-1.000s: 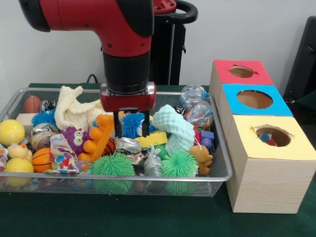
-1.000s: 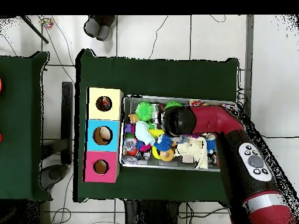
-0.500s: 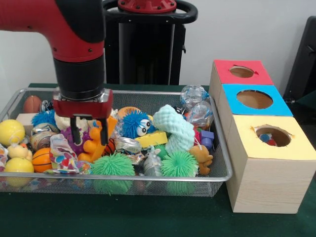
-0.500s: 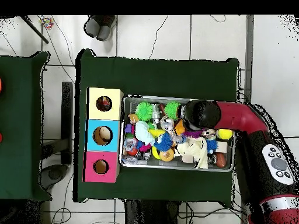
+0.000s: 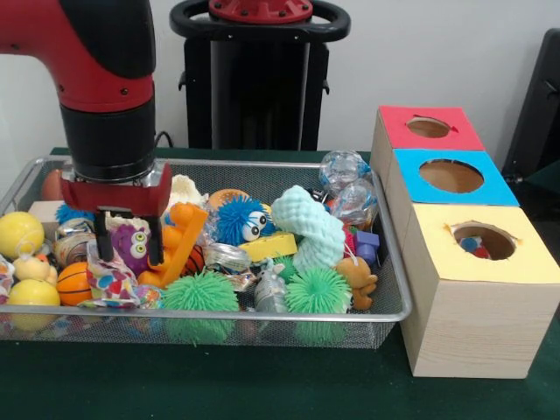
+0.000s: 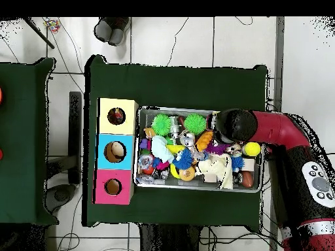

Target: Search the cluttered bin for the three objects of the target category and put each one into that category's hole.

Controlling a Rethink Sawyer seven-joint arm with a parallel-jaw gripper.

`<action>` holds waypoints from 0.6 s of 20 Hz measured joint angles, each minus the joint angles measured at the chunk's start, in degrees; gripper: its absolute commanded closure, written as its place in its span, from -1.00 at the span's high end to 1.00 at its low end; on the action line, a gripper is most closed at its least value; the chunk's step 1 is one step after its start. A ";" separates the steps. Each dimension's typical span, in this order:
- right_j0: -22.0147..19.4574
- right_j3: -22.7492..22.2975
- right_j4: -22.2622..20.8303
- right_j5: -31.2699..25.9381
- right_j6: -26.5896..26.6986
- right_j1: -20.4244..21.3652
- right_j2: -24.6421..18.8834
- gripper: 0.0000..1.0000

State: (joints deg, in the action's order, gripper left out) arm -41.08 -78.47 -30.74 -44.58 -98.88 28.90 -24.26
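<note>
Hand (image 5: 129,238) spread open, straddling the purple monster toy (image 5: 131,246) at the wire bin's (image 5: 262,317) left end. Risk: fingers snag the orange toy (image 5: 178,241) or crinkly wrapper (image 5: 108,278) touching it, dragging neighbors along.

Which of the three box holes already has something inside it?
The yellow box's hole, nearest the camera: small coloured items show inside; the blue and red holes look empty.

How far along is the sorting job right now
Done so far: at least one small object shows inside the yellow box's hole; the blue box's hole and red box's hole look empty. In hand: nothing; the gripper is open, its fingers straddling the purple monster toy in the wire bin. Left: grasping it and finding any remaining targets.
</note>
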 measured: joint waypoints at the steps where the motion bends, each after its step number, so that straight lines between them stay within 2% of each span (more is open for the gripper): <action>1: 0.10 0.07 -0.29 0.12 0.00 -0.32 0.14 1.00; 3: 0.39 0.15 -0.83 0.59 0.00 -1.01 0.53 1.00; 7: 1.86 0.12 -3.15 5.32 0.00 -4.86 2.22 1.00; 12: 2.55 0.09 -4.69 9.71 0.00 -6.41 4.40 1.00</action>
State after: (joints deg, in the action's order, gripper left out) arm -38.53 -78.37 -35.43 -34.87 -98.88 22.49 -19.87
